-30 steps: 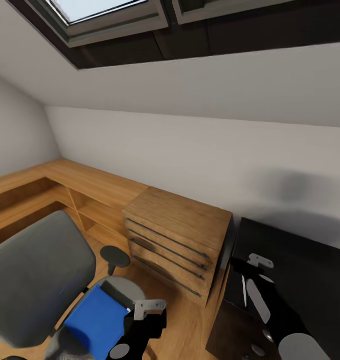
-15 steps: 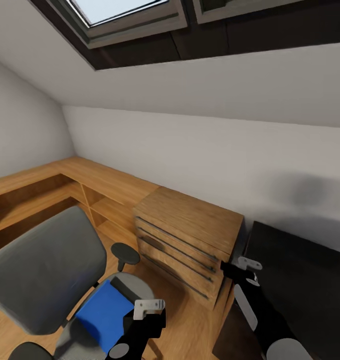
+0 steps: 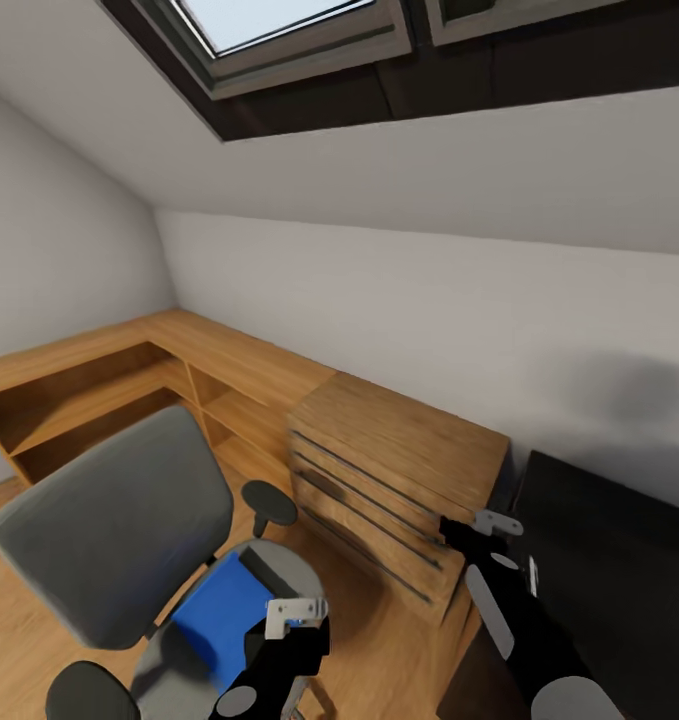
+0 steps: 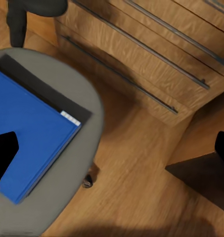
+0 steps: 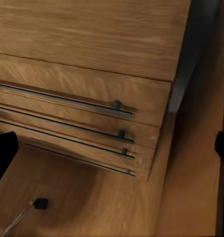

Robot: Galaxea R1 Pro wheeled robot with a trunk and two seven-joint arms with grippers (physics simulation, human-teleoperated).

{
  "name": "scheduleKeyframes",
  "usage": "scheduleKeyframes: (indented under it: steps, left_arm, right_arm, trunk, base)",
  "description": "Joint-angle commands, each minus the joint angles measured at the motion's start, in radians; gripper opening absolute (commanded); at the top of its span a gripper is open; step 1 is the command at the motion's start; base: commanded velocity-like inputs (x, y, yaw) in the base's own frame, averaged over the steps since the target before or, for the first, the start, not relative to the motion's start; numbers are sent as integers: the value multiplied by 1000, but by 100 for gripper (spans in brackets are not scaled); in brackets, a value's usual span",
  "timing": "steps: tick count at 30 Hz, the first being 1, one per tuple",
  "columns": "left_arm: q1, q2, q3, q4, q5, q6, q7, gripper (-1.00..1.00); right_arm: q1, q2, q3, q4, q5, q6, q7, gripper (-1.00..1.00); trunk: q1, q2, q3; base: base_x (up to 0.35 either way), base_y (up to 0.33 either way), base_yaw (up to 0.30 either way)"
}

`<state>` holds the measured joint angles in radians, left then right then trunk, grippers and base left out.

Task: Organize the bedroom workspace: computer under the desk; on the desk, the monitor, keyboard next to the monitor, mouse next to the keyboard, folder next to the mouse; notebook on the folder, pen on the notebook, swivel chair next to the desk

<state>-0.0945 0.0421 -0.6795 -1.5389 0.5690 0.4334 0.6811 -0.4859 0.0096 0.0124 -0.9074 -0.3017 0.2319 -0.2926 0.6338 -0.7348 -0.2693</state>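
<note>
The swivel chair (image 3: 119, 520), grey with black armrests, stands at the lower left of the head view. The blue folder (image 3: 214, 615) lies flat on its seat. My left gripper (image 3: 297, 612) hovers just right of the seat's front. In the left wrist view it (image 4: 112, 148) is open, with the folder (image 4: 27, 133) beside one fingertip. The black desk (image 3: 619, 560) fills the lower right. My right gripper (image 3: 484, 528) hangs at the desk's left end, in front of the drawer chest, and is open (image 5: 112, 148). A thin pale pen (image 3: 532, 575) shows on the desk behind my right forearm.
A light wooden drawer chest (image 3: 399, 470) stands between the chair and the desk, and low wooden shelving (image 3: 99, 385) runs along the left walls. The ceiling slopes down under a skylight (image 3: 279, 20). Wooden floor (image 4: 136, 187) lies between chair and chest. A small black object (image 5: 40, 202) sits on the floor.
The camera has swung left, so the chair, chest and desk sit further right in the picture and more of the chair shows. Both arms keep their pose.
</note>
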Motion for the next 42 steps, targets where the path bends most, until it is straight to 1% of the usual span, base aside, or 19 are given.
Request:
scheduleKeyframes:
  steps: [1,4,9,18,20,22,23,24,25,26,27,28,29,30,31,33,35,36,42]
  left_arm:
    - [-1,1,-2,-1,7,2,9,100]
    - [-2,2,-2,-1,6,2,9,100]
    - [-2,2,-1,-1,6,2,9,100]
    - [-1,4,22,-6,5,-2,9,100]
    - [-1,5,33,-7,6,-20,9,100]
    - [-1,7,50,-8,6,-58,6,100]
    - [-1,10,63,-9,6,-90,5,100]
    - [-1,13,68,-9,7,-106,4,100]
    - [-1,23,79,-10,7,-132,3,100]
    - [-1,28,85,-11,8,-141,3,100]
    - [-1,40,96,-13,11,-156,4,100]
    - [-1,54,114,-15,28,-169,4,100]
    - [-1,59,128,-15,48,-173,4,100]
    - [-1,61,135,-16,59,-175,4,100]
    - [-1,67,164,-16,98,-179,3,100]
    - [-1,68,186,-16,115,-180,3,100]
    - [-1,69,204,-16,124,-180,3,100]
    - [-1,70,221,-17,132,-180,3,100]
    - [-1,70,228,-17,133,-181,4,100]
  right_arm:
    - [0,0,1,-2,-7,4,-7,100]
    - [0,0,1,-2,-6,4,-7,100]
    - [0,0,1,-2,-5,4,-7,100]
    - [0,0,2,-2,-5,4,-7,100]
    - [0,0,2,-2,-5,4,-7,100]
    - [0,0,2,-2,-5,4,-7,100]
    - [0,0,2,-2,-5,4,-7,100]
    - [0,-1,1,-3,-5,4,-6,100]
    - [0,-1,2,-3,-5,4,-6,100]
    - [0,-1,2,-3,-5,4,-6,100]
    - [0,-2,2,-4,-5,5,-6,100]
    - [0,-2,2,-4,-5,6,-5,100]
    - [0,-2,2,-5,-5,7,-4,100]
    - [1,-2,2,-5,-5,8,-4,100]
    - [1,-2,2,-5,-5,8,-4,100]
    - [1,-2,2,-5,-5,8,-4,100]
    - [1,-2,2,-5,-5,8,-4,100]
    - [1,-1,3,-4,-5,6,-5,100]
    - [1,0,4,0,-6,9,2,100]
  trunk:
    - [0,-1,-1]
    - [0,-1,-1]
    - [0,-1,-1]
    - [0,-1,-4]
    - [0,-1,-5]
    - [0,-1,-7]
    - [0,-1,-7]
    - [0,-1,-8]
    - [0,-1,-8]
    - [0,-1,-9]
    - [0,-1,-9]
    - [0,-1,-9]
    - [0,-1,-9]
    - [0,-1,-9]
    - [0,-1,-9]
    - [0,-1,-10]
    - [0,-1,-10]
    - [0,-1,-10]
    - [0,-1,-10]
  base:
    - [0,0,279]
    - [-73,0,280]
    - [-245,0,280]
    - [-94,0,280]
    - [-10,0,276]
    - [-5,0,269]
    - [-3,0,252]
    - [-2,0,229]
    - [-2,0,156]
    - [-1,0,125]
    - [-1,0,80]
    - [0,0,41]
    - [0,0,26]
    - [0,0,21]
    - [0,0,9]
    - [0,0,6]
    - [0,0,3]
    - [0,0,0]
    - [0,0,160]
